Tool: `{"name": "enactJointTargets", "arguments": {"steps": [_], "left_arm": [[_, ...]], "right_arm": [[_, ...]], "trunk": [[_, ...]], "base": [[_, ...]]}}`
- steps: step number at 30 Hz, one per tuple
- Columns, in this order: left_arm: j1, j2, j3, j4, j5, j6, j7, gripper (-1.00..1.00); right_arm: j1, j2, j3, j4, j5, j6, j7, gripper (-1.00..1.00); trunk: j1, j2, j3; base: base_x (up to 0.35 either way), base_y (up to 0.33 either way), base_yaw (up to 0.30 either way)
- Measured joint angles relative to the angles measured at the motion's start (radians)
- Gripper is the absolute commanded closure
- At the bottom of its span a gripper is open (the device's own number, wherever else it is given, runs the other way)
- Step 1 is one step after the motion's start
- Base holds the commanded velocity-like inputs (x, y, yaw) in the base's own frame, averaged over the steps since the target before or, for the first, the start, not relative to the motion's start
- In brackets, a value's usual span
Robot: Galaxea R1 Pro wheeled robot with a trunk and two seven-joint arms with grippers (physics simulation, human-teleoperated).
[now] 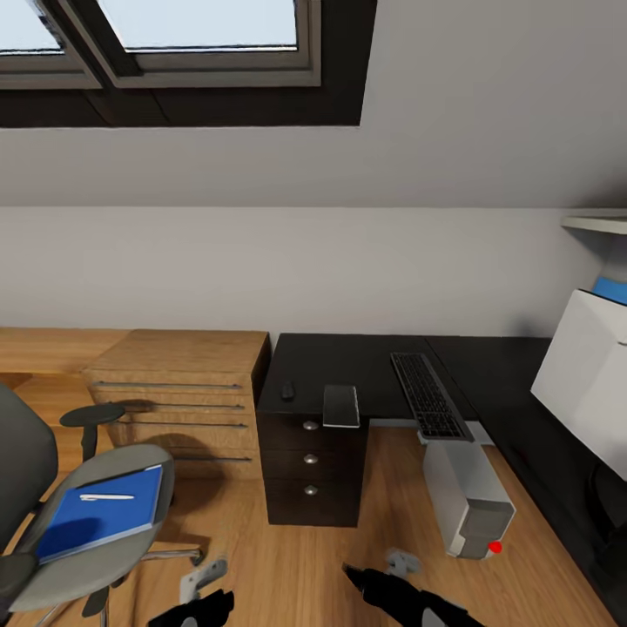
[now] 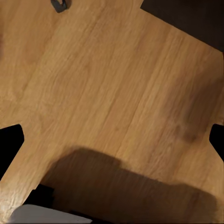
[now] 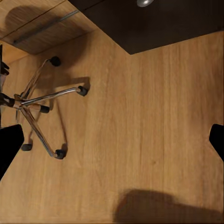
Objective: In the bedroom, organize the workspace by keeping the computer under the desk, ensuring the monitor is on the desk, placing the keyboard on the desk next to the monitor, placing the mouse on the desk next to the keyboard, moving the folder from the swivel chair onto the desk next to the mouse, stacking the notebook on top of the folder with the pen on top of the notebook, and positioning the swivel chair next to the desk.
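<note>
From the head camera, the blue folder (image 1: 103, 515) lies flat on the swivel chair (image 1: 96, 522) seat, long side running left-right, with a white pen (image 1: 106, 497) on top, left of the left gripper (image 1: 202, 601). The keyboard (image 1: 429, 394) on the desk (image 1: 366, 370) points away from the robot. Both wrist cameras show fingers (image 2: 10, 144) (image 3: 9, 144) spread wide over bare floor (image 2: 112, 93), nothing held, and the right one also catches the chair's chrome base (image 3: 39, 112).

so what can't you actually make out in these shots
- monitor: head view, cut off by the right edge; white back faces the camera, so its screen is hidden.
- swivel chair: head view, back and base cut off at the left and bottom edges.
- mouse: head view, too small for detail.
- left gripper: head view, cropped at the bottom edge.
</note>
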Motion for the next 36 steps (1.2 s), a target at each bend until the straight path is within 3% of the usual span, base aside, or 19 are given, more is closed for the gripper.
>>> {"name": "enactJointTargets", "arguments": {"steps": [7, 11, 18, 24, 28, 29, 30, 36], "left_arm": [[0.001, -0.004, -0.008, 0.126, -0.002, -0.004, 0.0, -1.0], [0.0, -0.006, -0.049, 0.234, -0.003, -0.019, -0.001, -1.0], [0.0, -0.007, -0.111, 0.333, 0.0, -0.136, -0.001, -1.0], [0.0, -0.007, -0.133, 0.413, 0.001, -0.225, -0.001, -1.0], [0.0, -0.007, -0.135, 0.424, 0.001, -0.231, -0.003, -1.0], [0.0, -0.009, -0.144, 0.452, 0.0, -0.233, -0.006, -1.0], [0.0, -0.014, -0.181, 0.465, 0.0, -0.251, -0.008, -1.0], [0.0, -0.017, -0.209, 0.491, 0.002, -0.315, -0.009, -1.0]], "right_arm": [[0.0, 0.001, -0.002, 0.121, 0.016, -0.11, -0.002, -1.0], [0.0, 0.003, -0.001, 0.182, 0.021, -0.147, -0.002, -1.0], [0.0, 0.003, 0.002, 0.219, 0.039, -0.162, -0.002, -1.0], [0.0, 0.0, 0.003, 0.252, 0.064, -0.167, -0.004, -1.0], [0.0, 0.001, 0.004, 0.257, 0.07, -0.168, -0.006, -1.0], [0.0, 0.001, 0.004, 0.259, 0.071, -0.203, -0.008, -1.0], [0.003, 0.004, 0.004, 0.261, 0.072, -0.254, -0.009, -1.0], [0.014, 0.007, 0.005, 0.261, 0.072, -0.317, -0.009, -1.0]], "trunk": [[-0.027, 0.049, 0.022], [-0.042, 0.077, 0.035], [-0.069, 0.126, 0.056], [-0.092, 0.168, 0.075], [-0.107, 0.196, 0.088], [-0.111, 0.203, 0.091], [-0.115, 0.21, 0.094], [-0.138, 0.252, 0.113]], "base": [[0.0, 0.0, 0.0], [0.0, 0.0, 0.0], [0.0, 0.0, 0.0], [0.0, 0.0, 0.0], [0.0, 0.0, 0.0], [0.0, 0.0, 0.0], [0.0, 0.0, 0.0], [0.0, 0.0, -0.137]]}}
